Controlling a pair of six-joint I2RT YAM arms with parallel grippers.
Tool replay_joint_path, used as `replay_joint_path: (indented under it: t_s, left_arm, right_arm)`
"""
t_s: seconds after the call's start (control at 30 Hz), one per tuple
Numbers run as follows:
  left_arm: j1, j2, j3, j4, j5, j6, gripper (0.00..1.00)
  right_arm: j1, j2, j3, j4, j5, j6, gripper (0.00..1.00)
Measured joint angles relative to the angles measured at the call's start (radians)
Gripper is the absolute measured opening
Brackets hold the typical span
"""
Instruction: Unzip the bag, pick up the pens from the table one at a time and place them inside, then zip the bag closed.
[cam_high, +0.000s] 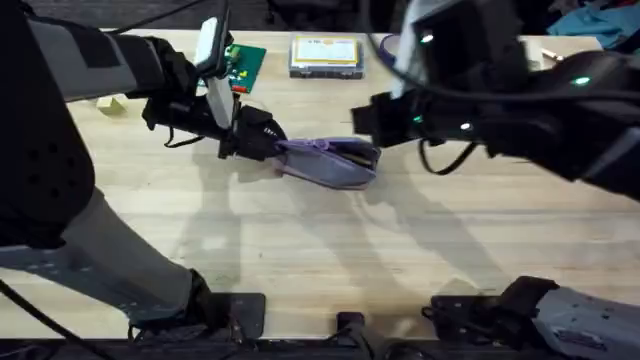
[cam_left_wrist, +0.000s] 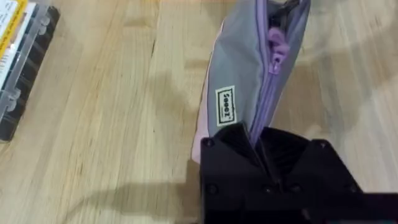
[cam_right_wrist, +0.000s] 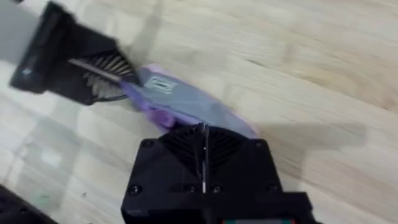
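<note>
Bag: the lilac bag (cam_high: 325, 160) lies mid-surface (cam_high: 330, 250), its long axis running left to right between both arms.
Overhead: your left gripper (cam_high: 252, 135) holds the bag's left end; the right gripper (cam_high: 372, 120) hangs over the right end, higher up.
Left wrist: your left jaws are clamped on the bag's end seam, and the zipper line runs straight away from them with a lilac pull (cam_left_wrist: 279, 46) partway along. A clear box (cam_left_wrist: 25, 62) sits well aside.
Right wrist: the right jaws are pressed together above the bag's far end; you cannot tell what, if anything, they pinch.
</note>
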Motion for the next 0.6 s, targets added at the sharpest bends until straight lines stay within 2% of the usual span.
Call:
replay_joint_path:
  t_s: [0.3,0.6]
  left_arm:
    - [0.000,0.000,0.000,0.000,0.000,0.000,0.043]
    - [0.000,0.000,0.000,0.000,0.000,0.000,0.043]
  right_arm:
    - [-0.118,-0.068,0.000,-0.082,0.005,-0.012,0.030]
    - [-0.153,-0.144,0.000,-0.097,0.007,-0.013,0.031]
